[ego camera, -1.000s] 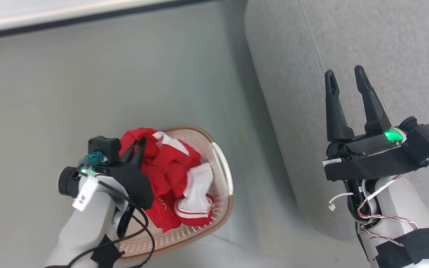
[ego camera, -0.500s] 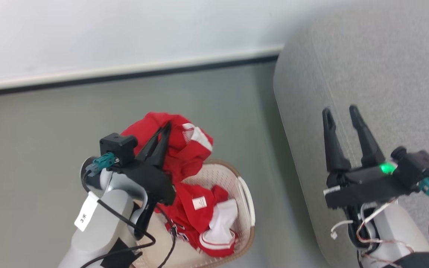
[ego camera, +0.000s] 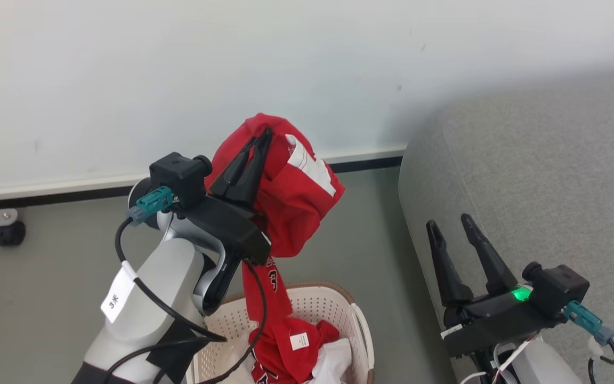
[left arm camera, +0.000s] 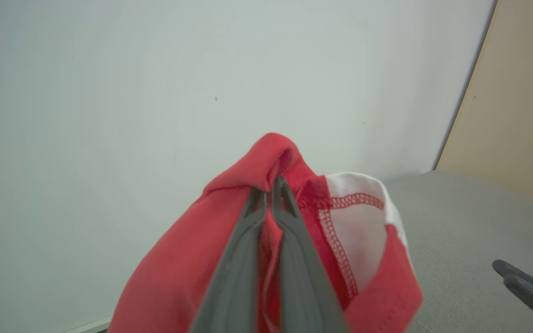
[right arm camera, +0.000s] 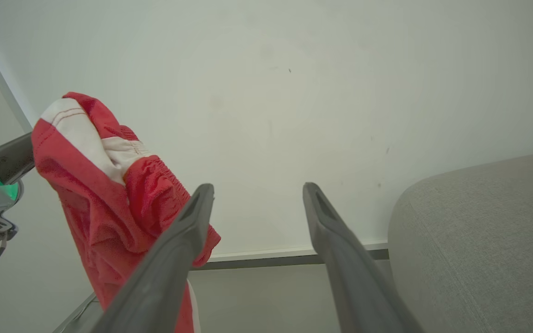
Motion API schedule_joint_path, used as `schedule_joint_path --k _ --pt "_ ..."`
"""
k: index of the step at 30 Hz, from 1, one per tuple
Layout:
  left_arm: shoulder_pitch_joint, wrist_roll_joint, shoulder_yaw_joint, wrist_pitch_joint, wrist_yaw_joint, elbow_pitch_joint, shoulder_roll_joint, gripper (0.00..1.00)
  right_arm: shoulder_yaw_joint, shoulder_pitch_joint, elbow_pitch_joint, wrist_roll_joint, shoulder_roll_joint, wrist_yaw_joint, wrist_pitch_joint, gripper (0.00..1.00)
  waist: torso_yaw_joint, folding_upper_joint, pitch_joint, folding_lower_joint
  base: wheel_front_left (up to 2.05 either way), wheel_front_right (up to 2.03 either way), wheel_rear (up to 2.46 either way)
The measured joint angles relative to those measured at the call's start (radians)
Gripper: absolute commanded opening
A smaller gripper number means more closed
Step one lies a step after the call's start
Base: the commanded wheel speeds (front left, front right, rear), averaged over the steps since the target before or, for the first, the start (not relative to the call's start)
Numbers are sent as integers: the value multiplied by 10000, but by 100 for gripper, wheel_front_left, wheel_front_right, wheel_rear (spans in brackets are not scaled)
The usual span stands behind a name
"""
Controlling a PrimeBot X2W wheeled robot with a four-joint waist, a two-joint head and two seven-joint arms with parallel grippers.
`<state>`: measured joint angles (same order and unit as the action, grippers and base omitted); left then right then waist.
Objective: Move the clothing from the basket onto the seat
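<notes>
My left gripper [ego camera: 262,136] is shut on a red garment [ego camera: 291,197] with a white panel, held high above the basket [ego camera: 363,336]. The fabric drapes over the fingers [left arm camera: 266,240] and a long tail hangs down into the basket. More red and white clothing [ego camera: 307,357] with a small white label lies inside the cream basket. The grey seat [ego camera: 541,176] stands to the right. My right gripper [ego camera: 448,224] is open at the seat's near edge, fingers apart with nothing between them [right arm camera: 257,189]. The lifted garment [right arm camera: 104,185] hangs to its left.
A white wall [ego camera: 179,64] with a dark baseboard [ego camera: 365,162] rises behind the grey floor [ego camera: 46,277]. A small dark wheel [ego camera: 8,232] sits at the left by the wall. A tan panel [left arm camera: 521,92] stands beyond the seat.
The left gripper has risen with the red garment, pulling it up out of the basket. The head camera has tilted up, so the wall now shows and the basket sits lower.
</notes>
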<state>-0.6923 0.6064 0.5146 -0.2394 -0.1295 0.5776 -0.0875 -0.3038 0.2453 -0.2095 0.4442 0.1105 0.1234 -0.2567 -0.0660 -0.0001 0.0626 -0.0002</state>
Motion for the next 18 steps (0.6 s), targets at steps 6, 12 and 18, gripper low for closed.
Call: schedule_joint_path --k 6,12,18 --pt "-157 48 75 88 -13 -222 25 0 -464 -153 157 203 169 0 2 100 -10 0 -386 0 0 0 0" --pt "-172 105 105 192 -13 -351 59 0 -1055 -214 362 447 265 0 2 100 -47 1 -491 1 0 0 0" --pt "-244 176 104 357 -13 -489 115 0 -2090 -51 612 606 255 0 0 100 2 2 -402 2 0 0 0"
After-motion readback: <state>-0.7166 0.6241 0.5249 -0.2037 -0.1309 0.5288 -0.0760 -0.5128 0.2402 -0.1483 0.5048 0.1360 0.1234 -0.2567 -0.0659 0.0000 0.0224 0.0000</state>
